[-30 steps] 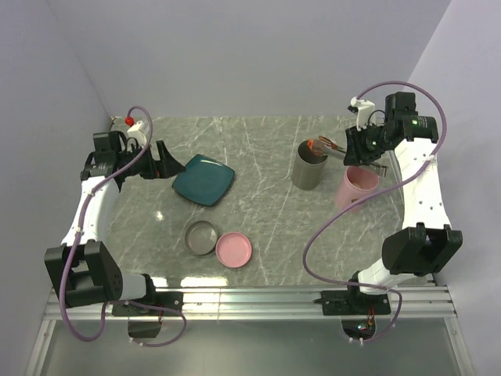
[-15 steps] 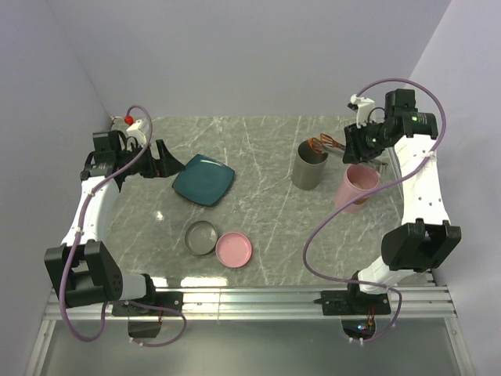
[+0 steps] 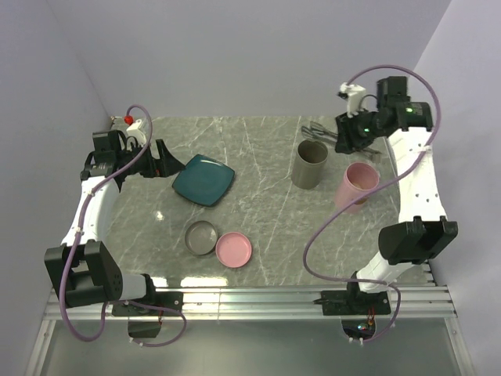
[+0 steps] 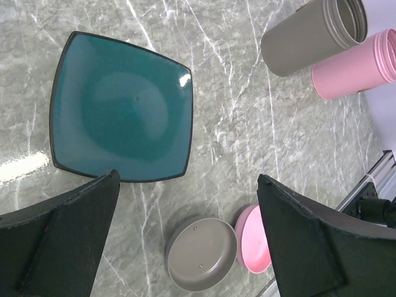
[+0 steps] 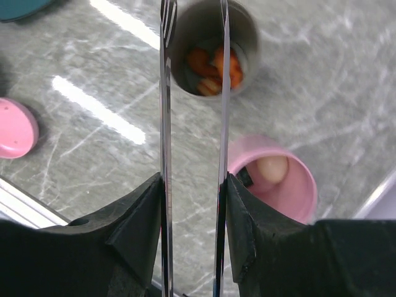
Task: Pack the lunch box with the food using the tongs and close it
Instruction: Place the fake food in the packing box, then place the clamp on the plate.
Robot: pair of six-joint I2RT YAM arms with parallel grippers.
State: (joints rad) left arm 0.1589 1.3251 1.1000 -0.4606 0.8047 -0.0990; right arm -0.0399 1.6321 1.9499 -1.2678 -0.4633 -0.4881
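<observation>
The right tool (image 5: 193, 185) clamps the tongs (image 5: 164, 124), tips apart, above the grey container (image 5: 250, 28) near the far right corner of the tabletop (image 3: 258, 157). It holds orange food (image 5: 216, 65); a white ball (image 5: 271, 168) sits in the neighbouring pink container (image 5: 303, 198). The left tool (image 4: 187, 176) gapes empty by the left edge.

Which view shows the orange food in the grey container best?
Right wrist: it looks straight down onto the orange chunks inside the grey container. Top external and left wrist show the container, not its contents.
</observation>
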